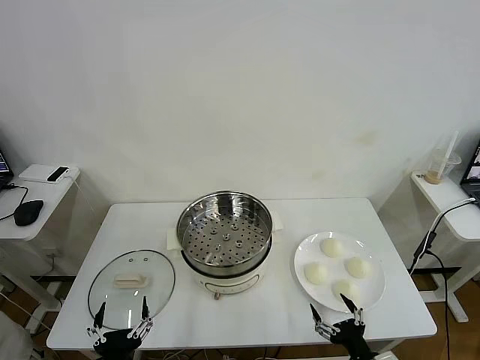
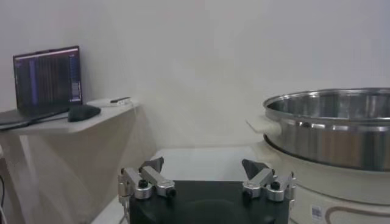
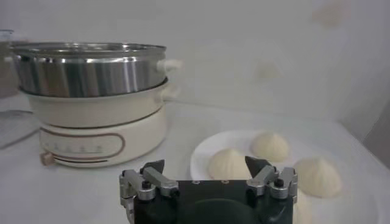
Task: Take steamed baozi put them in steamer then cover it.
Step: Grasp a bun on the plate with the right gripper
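Several cream-white baozi (image 1: pixel 331 246) lie on a white plate (image 1: pixel 301 259) at the table's right. The steel steamer (image 1: pixel 223 238) stands uncovered at the middle on its white base, its perforated tray bare. The glass cover (image 1: pixel 132 283) lies flat on the table to its left. My left gripper (image 1: pixel 120 319) hovers open at the front edge, just over the cover's near rim. Over the plate's near rim my right gripper (image 1: pixel 334 311) is open too. In the right wrist view the gripper (image 3: pixel 204 164) faces the baozi (image 3: pixel 228 163). The left wrist view has its gripper (image 2: pixel 203 165) beside the steamer (image 2: pixel 335 131).
A side table (image 1: pixel 37 214) with a mouse and a phone stands at the left. Another side table (image 1: pixel 450 206) with a plastic cup (image 1: pixel 442 166) and a cable stands at the right. A laptop (image 2: pixel 47 78) shows in the left wrist view. A white wall is behind.
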`<state>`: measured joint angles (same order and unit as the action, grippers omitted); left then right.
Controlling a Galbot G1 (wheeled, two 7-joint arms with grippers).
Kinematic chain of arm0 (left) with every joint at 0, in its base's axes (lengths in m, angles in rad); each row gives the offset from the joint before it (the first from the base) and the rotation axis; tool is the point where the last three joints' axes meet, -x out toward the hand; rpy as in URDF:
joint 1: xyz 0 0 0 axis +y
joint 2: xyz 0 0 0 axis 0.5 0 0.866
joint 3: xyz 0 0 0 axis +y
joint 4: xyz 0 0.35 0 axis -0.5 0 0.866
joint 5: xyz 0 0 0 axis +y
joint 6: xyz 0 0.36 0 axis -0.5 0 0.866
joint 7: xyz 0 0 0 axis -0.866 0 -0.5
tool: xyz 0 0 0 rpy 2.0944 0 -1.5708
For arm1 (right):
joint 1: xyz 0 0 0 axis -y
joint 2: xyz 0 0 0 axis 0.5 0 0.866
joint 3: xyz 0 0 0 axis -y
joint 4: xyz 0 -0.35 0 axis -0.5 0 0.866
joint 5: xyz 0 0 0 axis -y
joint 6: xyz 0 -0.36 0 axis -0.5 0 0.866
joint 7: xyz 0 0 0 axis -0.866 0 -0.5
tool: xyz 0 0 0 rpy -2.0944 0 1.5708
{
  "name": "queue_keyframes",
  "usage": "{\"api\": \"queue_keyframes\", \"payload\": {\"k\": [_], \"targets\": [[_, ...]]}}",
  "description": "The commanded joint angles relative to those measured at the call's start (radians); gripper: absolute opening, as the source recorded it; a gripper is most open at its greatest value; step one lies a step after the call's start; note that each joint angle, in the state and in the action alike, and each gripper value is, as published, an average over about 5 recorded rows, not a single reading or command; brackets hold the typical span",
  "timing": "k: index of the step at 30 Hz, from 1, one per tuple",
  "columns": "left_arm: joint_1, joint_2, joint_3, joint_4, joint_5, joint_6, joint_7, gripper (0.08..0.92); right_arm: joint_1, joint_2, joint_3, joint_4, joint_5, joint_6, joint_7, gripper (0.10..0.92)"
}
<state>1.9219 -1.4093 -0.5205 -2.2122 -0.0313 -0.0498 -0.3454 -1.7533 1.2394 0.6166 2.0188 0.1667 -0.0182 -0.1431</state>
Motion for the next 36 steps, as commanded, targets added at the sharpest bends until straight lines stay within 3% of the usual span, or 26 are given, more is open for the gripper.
{"api": "queue_keyframes", "payload": {"k": [1, 5, 9, 17, 26, 36], "targets": [[-0.007, 0.006, -0.002, -0.037, 0.075, 0.127, 0.016, 0.823, 0.071, -0.028, 0.040, -0.019, -0.178, -0.011, 0.014, 0.823], [-0.021, 0.003, -0.018, -0.026, 0.142, 0.148, 0.077, 0.823, 0.177, -0.091, 0.087, -0.057, -0.364, -0.039, -0.010, 0.823], [-0.032, -0.003, -0.025, -0.016, 0.177, 0.154, 0.082, 0.823, 0.312, -0.212, 0.109, -0.100, -0.475, -0.088, -0.098, 0.823], [-0.033, -0.011, -0.021, -0.028, 0.207, 0.188, 0.050, 0.823, 0.613, -0.486, 0.021, -0.275, -0.645, -0.144, -0.436, 0.823], [-0.025, -0.007, -0.029, -0.040, 0.237, 0.187, 0.033, 0.823, 1.151, -0.691, -0.482, -0.575, -0.479, -0.123, -0.758, 0.823], [-0.042, 0.003, -0.041, -0.042, 0.233, 0.197, 0.046, 0.823, 1.602, -0.607, -1.044, -0.838, -0.424, -0.090, -0.985, 0.823]]}}
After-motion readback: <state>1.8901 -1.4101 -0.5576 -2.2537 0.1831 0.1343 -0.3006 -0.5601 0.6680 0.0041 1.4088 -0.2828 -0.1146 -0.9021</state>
